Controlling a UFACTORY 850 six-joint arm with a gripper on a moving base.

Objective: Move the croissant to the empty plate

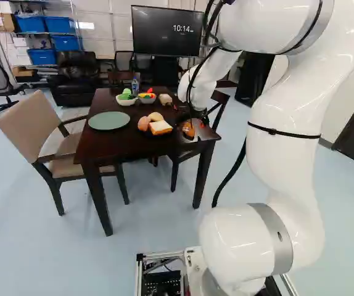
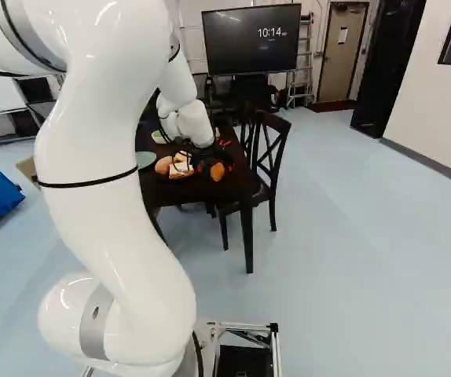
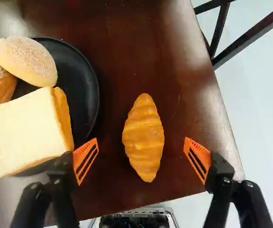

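While pale characters glowed on the black screen (image 1: 167, 29), set well beyond the black plate (image 3: 82, 88), the croissant (image 3: 143, 137) rested on the table (image 3: 127, 52), just beside that plate and apart from its rim. It was golden orange, ridged across its back, plump in the middle and narrowed at both ends. The tool (image 1: 189, 117) was spread wide over the same side of the black plate, one orange pad near its rim and the other farther out. The croissant lay between the two fingers, touching neither, its length running through the gap and reaching ahead of them. The green plate (image 1: 109, 121) sat left of the black plate in the left base view.
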